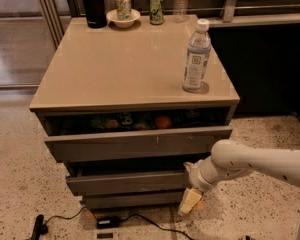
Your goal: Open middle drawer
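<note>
The middle drawer [125, 182] is the grey-brown slanted front of medium width, below the wide top drawer [140, 144] and above the narrow bottom drawer [130, 199]. A dark gap shows above its upper edge. My gripper [190, 199] is at the right end of the middle drawer's front, reaching down past it toward the floor, on a white arm [255, 161] that comes in from the right. The drawer's interior is hidden.
The top drawer is partly open, with fruit and packets inside. On the cabinet top [120, 59] stand a water bottle [196, 56], a black flask [92, 4], a bowl holding a can [123, 14], another can [156, 7] and a bottle. A black cable [105, 219] lies on the floor.
</note>
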